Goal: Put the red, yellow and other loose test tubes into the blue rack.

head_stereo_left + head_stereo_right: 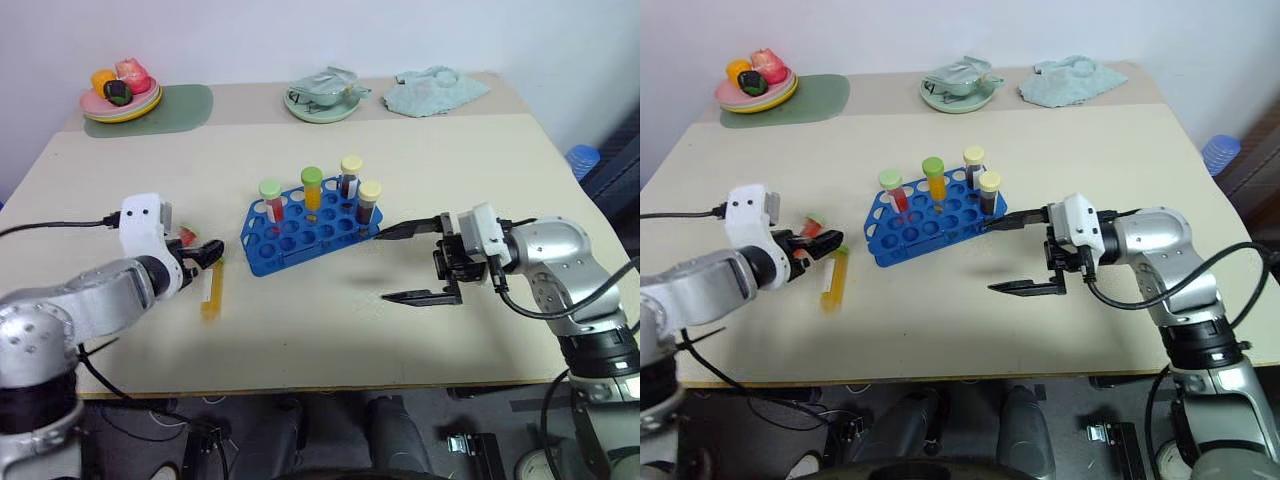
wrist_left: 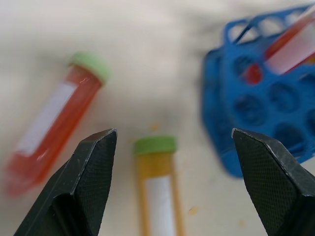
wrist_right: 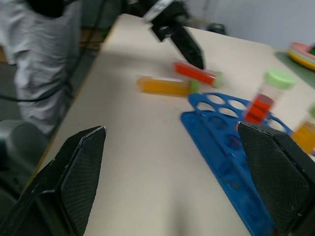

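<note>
On the far left of the tabletop (image 1: pixel 330 340) the left tool (image 1: pixel 205 254) hangs low with its jaws spread wide and nothing between them; just beside its fingertips lie two loose tubes, a red tube (image 2: pixel 54 118) with a green cap, mostly hidden behind the tool from the head views, and a yellow tube (image 1: pixel 211 295) with a green cap lying flat near the front; both rest apart from the rack. In the middle stands the blue rack (image 1: pixel 300 240), turned at an angle, with four capped tubes upright in it, three toward the back and one at the right end of the front row; its other front holes stand free. To the right the right tool (image 1: pixel 420 262) hovers level just beside the rack's right end, fingers wide open, gripping nothing.
</note>
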`<state>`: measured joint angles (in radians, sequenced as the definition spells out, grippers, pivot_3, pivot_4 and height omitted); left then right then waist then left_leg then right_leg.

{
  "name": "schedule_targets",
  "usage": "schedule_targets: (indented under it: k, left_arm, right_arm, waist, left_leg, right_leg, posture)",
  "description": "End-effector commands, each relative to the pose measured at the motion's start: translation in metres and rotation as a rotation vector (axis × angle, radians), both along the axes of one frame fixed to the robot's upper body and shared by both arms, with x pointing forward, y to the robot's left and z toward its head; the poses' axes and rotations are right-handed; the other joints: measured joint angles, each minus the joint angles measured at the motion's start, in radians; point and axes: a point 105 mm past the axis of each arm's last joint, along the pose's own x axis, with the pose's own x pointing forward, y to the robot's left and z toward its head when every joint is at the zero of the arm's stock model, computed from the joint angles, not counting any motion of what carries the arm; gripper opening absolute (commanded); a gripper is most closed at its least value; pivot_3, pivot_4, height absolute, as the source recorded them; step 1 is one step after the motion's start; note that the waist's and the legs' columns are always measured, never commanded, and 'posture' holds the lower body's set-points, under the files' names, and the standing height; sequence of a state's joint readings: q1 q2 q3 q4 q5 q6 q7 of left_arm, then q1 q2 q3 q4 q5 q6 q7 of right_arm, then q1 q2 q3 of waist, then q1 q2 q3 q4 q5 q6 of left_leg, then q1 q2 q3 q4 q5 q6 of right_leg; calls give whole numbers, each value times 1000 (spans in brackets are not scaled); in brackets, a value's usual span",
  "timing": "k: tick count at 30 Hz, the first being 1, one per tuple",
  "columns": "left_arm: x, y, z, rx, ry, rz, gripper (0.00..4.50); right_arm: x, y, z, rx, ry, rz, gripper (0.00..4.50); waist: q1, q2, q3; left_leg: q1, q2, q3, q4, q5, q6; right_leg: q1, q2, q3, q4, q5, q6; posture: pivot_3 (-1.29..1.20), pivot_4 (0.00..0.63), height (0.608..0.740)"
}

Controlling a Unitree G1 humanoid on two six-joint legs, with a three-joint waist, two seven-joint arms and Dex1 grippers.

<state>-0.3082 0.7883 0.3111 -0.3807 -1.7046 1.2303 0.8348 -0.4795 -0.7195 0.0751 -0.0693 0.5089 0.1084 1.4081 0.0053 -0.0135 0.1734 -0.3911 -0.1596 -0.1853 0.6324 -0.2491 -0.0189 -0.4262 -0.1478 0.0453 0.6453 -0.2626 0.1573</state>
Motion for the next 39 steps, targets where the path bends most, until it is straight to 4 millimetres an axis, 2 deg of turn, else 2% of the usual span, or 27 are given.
schedule_targets:
  k: [1, 5, 13, 20, 31, 34, 35, 38, 39]
  left_arm:
    - [-4, 3, 3, -26, 85, 68, 3829]
    - [0, 4, -2, -31, 122, 116, 3829]
    - [9, 3, -12, -23, 183, 138, 3829]
    - [19, -7, -24, -57, 245, 166, 3829]
    - [27, -12, -30, -65, 300, 233, 3829]
    - [28, -12, -30, -64, 304, 238, 3034]
    - [28, -11, -30, -65, 307, 247, 2566]
    - [28, -9, -30, -58, 309, 241, 2566]
    - [28, -10, -30, -56, 309, 238, 2323]
  right_arm:
    - [2, 3, 4, -11, -36, 32, 4342]
    - [2, 4, -1, -33, -41, 50, 4342]
    - [6, 10, 1, -8, -69, 30, 4342]
    - [5, 12, 3, -1, -76, 14, 4342]
    - [3, 14, 3, 2, -68, 0, 4342]
    - [4, 14, 2, -1, -68, -3, 4399]
    - [4, 13, 2, -2, -68, -4, 4399]
    - [5, 13, 2, -3, -68, -7, 4399]
    - [5, 13, 2, -3, -68, -9, 4399]
  waist:
    - [6, 0, 0]
    - [10, 0, 0]
    - [6, 0, 0]
    - [8, 0, 0]
    - [7, -1, -1]
    - [8, -1, -1]
    - [8, -1, -1]
    - [7, -1, -1]
    - [7, -1, -1]
  left_leg:
    - [0, 0, 0, 0, 0, 0]
    - [0, 0, 1, 0, 0, 0]
    - [0, 0, 2, 0, 0, 0]
    - [0, 0, 3, 0, 0, 0]
    - [0, 0, 3, 1, 0, 0]
    - [0, 0, 3, 1, 0, 0]
    - [0, 0, 3, 1, 0, 0]
    - [0, 0, 3, 1, 0, 0]
    - [0, 0, 3, 1, 0, 0]
  right_leg:
    - [0, 0, 0, 0, 0, 0]
    - [0, 0, 1, 0, 0, 0]
    - [-1, 0, 1, 0, 0, 0]
    - [-1, 0, 2, 1, 0, 0]
    - [-1, 0, 2, 1, 0, 0]
    - [-1, 0, 2, 1, 0, 0]
    - [-1, 0, 2, 1, 0, 0]
    - [-1, 0, 2, 1, 0, 0]
    - [-1, 0, 2, 1, 0, 0]
  posture:
    - [0, 150, 740]
    - [0, 150, 740]
    - [0, 150, 740]
    - [0, 150, 740]
    - [0, 150, 740]
    - [0, 150, 740]
    - [0, 150, 740]
    - [0, 150, 740]
    - [0, 150, 740]
